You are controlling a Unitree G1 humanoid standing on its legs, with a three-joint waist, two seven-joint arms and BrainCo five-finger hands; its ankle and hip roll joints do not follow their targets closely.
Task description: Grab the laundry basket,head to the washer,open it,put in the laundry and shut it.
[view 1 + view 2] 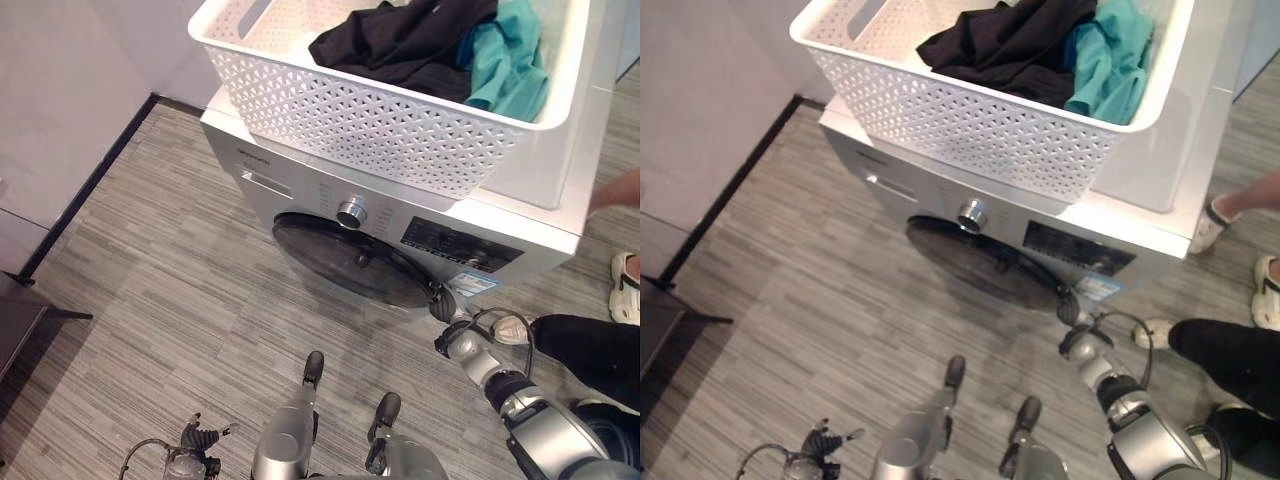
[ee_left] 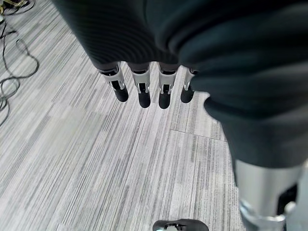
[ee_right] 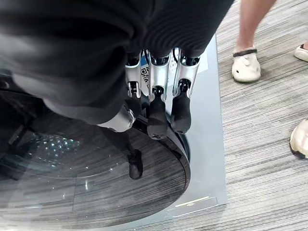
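The white laundry basket stands on top of the silver washer, and it covers most of the washer's top. Inside the basket lies the laundry: a black garment in the middle and a teal garment beside it, toward the robot's right. The teal garment lies behind the near rim of the basket.

The round dark door on the front of the washer looks closed. Above the door there is a silver knob, and a dark control panel is to the right of it.

The right hand is at the right edge of the door. In the right wrist view its fingers are bent a little, with the dark tips on the black rim of the door, and the thumb lies close beside them on the glass. I cannot tell if the fingers really hook behind the rim or only touch it.

The left hand hangs low at the robot's left side, above the grey striped floor, well apart from the washer. Its fingers are straight, side by side, and they hold nothing.

On the right a person stands near the washer; a bare leg and light sandals are visible on the floor
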